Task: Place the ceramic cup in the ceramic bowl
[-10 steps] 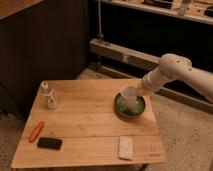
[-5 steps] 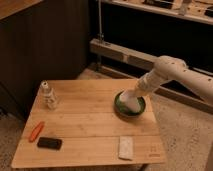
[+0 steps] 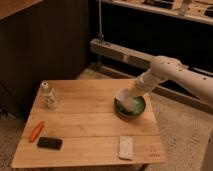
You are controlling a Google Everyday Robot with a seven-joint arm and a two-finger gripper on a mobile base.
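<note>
Change: since a second ago the arm has dipped slightly lower, shifting the cup a little to the left over the bowl; nothing else on the table has shifted.
Camera view, gripper: gripper (image 3: pixel 131 98) sits at the end of the white arm (image 3: pixel 170 72), well above the bowl's left half; whether it is clenched or released I cannot tell.
Camera view, cup: cup (image 3: pixel 125 99) shows as a pale shape at the gripper's tip, inside the bowl's outline, apparently tilted above the bottom; whether it rests on the bowl or still hangs cannot be told.
Camera view, bowl: bowl (image 3: pixel 140 107) stands on the right part of the table (image 3: pixel 90 127), green interior showing to the right of the cup.
Camera view, other things: bottle (image 3: pixel 48 95) at the far left, orange item (image 3: pixel 36 131) and dark block (image 3: pixel 50 143) near the left front edge, pale packet (image 3: pixel 126 147) at the front, all well apart from the bowl.
Handling, judged: cup is likely stiff, light, glazed and slippery, and chips if knocked on ceramic; take it across the rim or upper wall, where it is widest, and set it down gently.
Stage, judged: placement looks nearly done; the release, if not already made, and lifting clear remain.
</note>
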